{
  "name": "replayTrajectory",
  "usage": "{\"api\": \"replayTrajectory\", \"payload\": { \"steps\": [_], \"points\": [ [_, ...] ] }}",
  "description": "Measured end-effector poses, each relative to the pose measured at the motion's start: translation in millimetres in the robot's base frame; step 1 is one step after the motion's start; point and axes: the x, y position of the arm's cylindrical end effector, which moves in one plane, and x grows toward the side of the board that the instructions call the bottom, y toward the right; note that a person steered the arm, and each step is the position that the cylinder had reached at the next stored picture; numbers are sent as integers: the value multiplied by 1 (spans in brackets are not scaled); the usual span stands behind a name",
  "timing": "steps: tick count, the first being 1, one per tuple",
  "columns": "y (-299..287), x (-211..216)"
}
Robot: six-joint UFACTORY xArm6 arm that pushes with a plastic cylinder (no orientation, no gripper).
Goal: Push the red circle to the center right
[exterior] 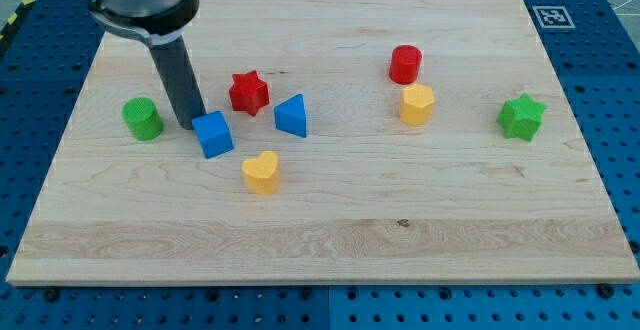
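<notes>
Wooden board on a blue perforated bench, seen from the one camera. My rod descends from the view's upper left, and my tip meets the board at the view's left of centre. I carry no pincer; the arm ends in this plain rod, so there is nothing to stand apart, together or clamped.

The blue cube lies just beside my tip, on its right and slightly lower in the view; whether the two touch cannot be told. The green cylinder stands near my tip on its left. The red star sits to my tip's upper right, with the blue triangular block just to the star's lower right. The yellow heart lies below these, toward the view's bottom.

The red circle, a short upright cylinder, stands in the board's upper right half, well apart from my tip and across the star and triangular block from it. The yellow hexagonal block sits directly below the red circle, close to it. The green star lies near the board's right edge. A black-and-white marker tag lies on the blue bench, just off the board's upper right corner.
</notes>
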Motion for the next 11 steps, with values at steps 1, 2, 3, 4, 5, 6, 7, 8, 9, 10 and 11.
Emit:
{"api": "replayTrajectory", "payload": {
  "steps": [1,2,3,4,5,6,7,8,9,10,11],
  "points": [
    [-3,1],
    [-3,1],
    [8,-76],
    [13,-128],
    [81,-113],
    [128,-100],
    [194,-89],
    [223,-89],
    [260,-102],
    [309,-96],
    [374,-71]
  ]
}}
